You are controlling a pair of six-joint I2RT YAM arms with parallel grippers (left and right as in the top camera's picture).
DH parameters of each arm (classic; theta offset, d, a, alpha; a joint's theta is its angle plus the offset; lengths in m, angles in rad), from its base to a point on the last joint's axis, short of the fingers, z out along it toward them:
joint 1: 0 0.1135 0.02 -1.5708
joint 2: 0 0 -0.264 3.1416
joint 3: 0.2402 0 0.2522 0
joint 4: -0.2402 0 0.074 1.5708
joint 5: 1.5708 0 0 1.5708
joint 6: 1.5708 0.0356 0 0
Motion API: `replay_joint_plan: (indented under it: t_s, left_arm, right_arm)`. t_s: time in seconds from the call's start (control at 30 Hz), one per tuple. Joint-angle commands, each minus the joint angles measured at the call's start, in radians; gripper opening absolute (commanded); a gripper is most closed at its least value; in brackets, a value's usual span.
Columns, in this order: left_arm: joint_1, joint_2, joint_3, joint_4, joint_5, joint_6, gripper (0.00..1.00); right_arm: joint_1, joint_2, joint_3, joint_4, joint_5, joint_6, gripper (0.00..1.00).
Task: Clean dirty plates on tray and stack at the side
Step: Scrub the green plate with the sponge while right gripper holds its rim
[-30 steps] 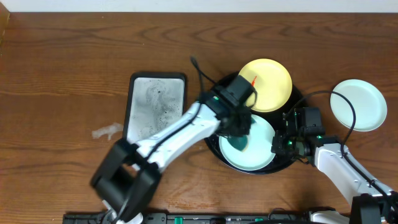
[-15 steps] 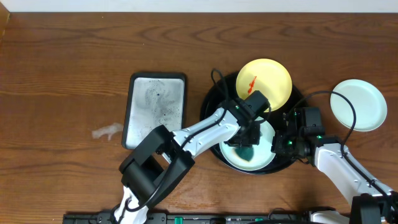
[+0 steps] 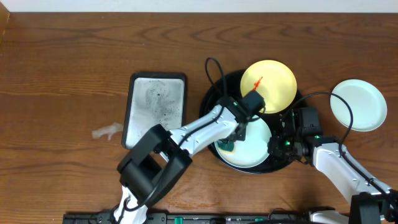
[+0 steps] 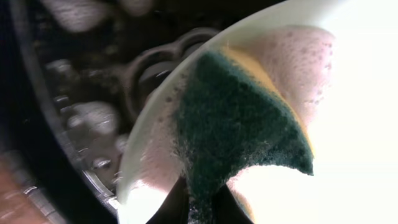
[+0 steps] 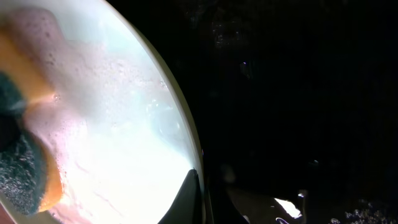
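the mint plate (image 3: 252,152) sits in the near half of the black tray (image 3: 217,106), covered in pinkish suds. the left fingers (image 4: 173,208) are clamped on a sponge (image 4: 242,124), green scouring face over a yellow layer, and it's pressed flat on the plate's left side. the right fingers (image 5: 188,200) are pressed together at the plate's right rim. i think they're nipping that rim to steady it, but that wrist view is mostly black, so don't quote me. the yellow plate (image 3: 270,87) lies at the far side of the tray with a red smear on it. a third pale plate (image 3: 357,104) is out on the desk (image 3: 62,62) to the right, well apart from the tray.

handling-wise, these look like light, stiff, shallow plates. with soap on them they'll be slick, so i'd guess a flat push just skates one around the glossy tray. the rim is the only sensible place to grab, pinched across the lip. the sponge is soft and squashes, no drama there.
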Motion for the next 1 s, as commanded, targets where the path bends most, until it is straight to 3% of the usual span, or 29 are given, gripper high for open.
replay_joint_plan:
  t_s: [0.0,0.13,0.43,0.63,0.77,0.97]
  left_arm:
    - [0.035,0.069,-0.050,0.124,0.325,0.016,0.07]
    - [0.024,0.069,-0.050,0.254,0.536,-0.021,0.08]
    - [-0.021,0.069,-0.050,0.292,0.578,-0.024,0.08]
    - [-0.065,0.069,-0.050,0.191,0.679,0.035,0.08]
    - [-0.079,0.069,-0.050,0.105,0.663,0.075,0.08]
    - [-0.039,0.069,-0.050,0.033,0.441,0.073,0.08]
  right_arm:
    - [-0.011,0.017,-0.011,-0.011,0.126,0.006,0.01]
    - [-0.011,0.017,-0.011,-0.010,0.124,0.014,0.01]
    - [-0.011,0.017,-0.011,-0.011,0.118,0.026,0.01]
    - [-0.011,0.017,-0.011,-0.011,0.118,0.032,0.01]
    - [-0.011,0.017,-0.011,-0.010,0.118,0.032,0.01]
    - [-0.011,0.017,-0.011,-0.011,0.118,0.032,0.01]
